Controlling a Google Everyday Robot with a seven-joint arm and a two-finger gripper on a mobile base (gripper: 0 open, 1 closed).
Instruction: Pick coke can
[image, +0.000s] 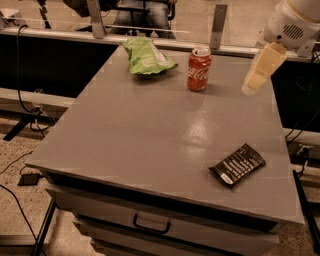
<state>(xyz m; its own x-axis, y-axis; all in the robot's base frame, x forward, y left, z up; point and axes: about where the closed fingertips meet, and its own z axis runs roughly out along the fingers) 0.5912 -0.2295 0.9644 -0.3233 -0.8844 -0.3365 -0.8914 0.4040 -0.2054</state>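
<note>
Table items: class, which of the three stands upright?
The coke can, red, near the far edge; the green chip bag and black wrapper lie flat. The gripper hangs to the can's right.

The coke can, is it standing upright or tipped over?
Upright. The coke can stands on its base on the table, silver top up. The gripper hangs at its right in the picture, apart.

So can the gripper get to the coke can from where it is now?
Probably yes: the gripper hangs above the table, still some way from the coke can, but nothing stands between them.
</note>
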